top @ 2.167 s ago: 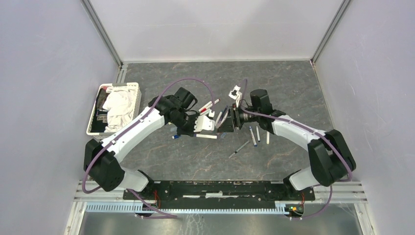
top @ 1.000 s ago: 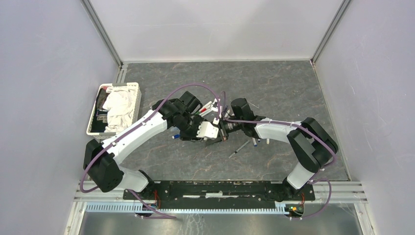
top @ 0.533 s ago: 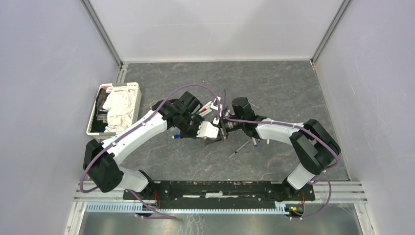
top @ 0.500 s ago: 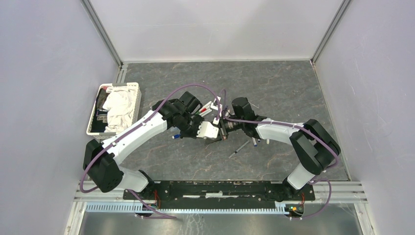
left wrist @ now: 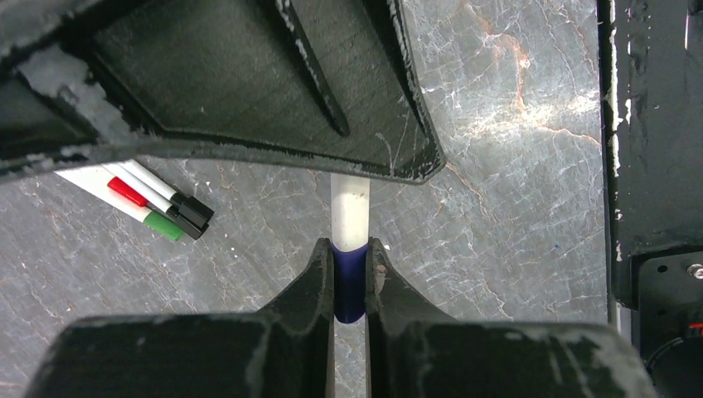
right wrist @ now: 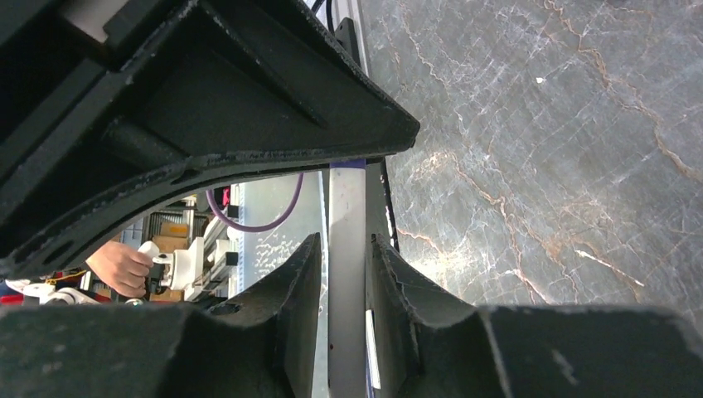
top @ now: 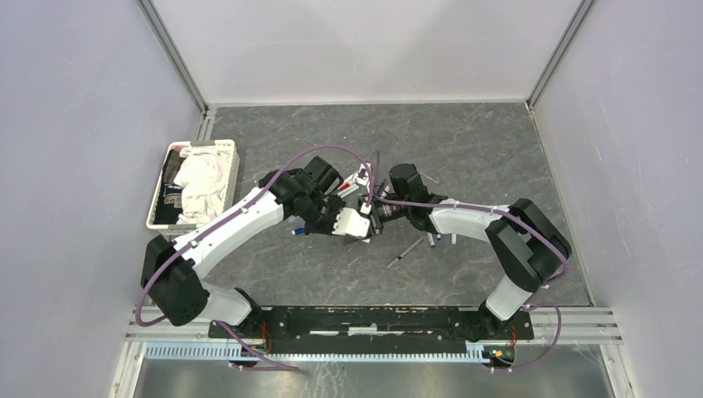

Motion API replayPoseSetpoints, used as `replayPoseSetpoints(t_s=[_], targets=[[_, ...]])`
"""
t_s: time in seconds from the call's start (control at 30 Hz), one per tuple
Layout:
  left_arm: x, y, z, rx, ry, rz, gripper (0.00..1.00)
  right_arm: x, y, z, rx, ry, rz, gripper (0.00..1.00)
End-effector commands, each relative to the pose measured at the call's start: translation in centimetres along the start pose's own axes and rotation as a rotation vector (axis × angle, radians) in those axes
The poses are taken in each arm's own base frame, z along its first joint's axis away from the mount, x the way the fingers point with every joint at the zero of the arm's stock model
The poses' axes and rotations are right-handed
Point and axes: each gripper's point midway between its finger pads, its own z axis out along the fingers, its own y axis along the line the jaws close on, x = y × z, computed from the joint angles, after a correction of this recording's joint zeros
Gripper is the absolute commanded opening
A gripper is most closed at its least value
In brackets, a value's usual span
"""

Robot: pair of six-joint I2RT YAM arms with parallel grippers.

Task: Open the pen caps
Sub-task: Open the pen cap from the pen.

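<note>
In the left wrist view my left gripper (left wrist: 350,249) is shut on the dark blue pen cap (left wrist: 349,282) of a white pen (left wrist: 349,207). The barrel runs up from the cap and under the black body of my right gripper. In the right wrist view the grey-white barrel (right wrist: 346,290) stands between the fingers of my right gripper (right wrist: 346,245), which is open, with a thin gap on one side. From above, the two grippers (top: 365,225) (top: 375,214) meet nose to nose at mid-table and hide the pen.
Three capped pens (left wrist: 149,203) with red, green and black ends lie together just left of the grip. Loose pens (top: 410,249) (top: 433,239) lie right of the grippers, and one with a blue end (top: 297,231) lies left. A white basket (top: 220,149) holding cloth sits far left.
My left jaws have closed onto the blue cap. My right jaws have narrowed around the barrel. My right arm has moved in toward the left one, which has barely shifted.
</note>
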Motion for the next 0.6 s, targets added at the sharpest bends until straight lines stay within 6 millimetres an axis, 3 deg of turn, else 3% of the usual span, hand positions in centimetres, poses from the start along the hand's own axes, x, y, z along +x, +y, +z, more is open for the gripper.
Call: replayPoseSetpoints(t_s=[0.0,0.17,0.3,0.33,0.57], targets=[[0.0,0.1,-0.1,0.008,0.017,0.058,0.02,-1.6,0.9,0.8,-0.037,-0.011,-0.053,0.33],[0.2,-0.2,0.2,0.028,0.032,0.06,0.02,-2.0,0.5,1.3,-0.04,0.002,-0.046,0.26],[0.6,0.1,0.1,0.014,0.052,0.062,0.02,-1.5,-0.2,1.1,0.001,0.023,-0.049,0.0],[1.0,0.5,0.1,-0.003,0.071,0.066,0.02,-1.1,-0.4,0.9,0.017,0.03,-0.061,0.0],[7.7,3.7,-1.4,-0.097,0.234,0.03,0.02,2.7,-3.1,-2.5,0.174,0.061,-0.031,0.0]])
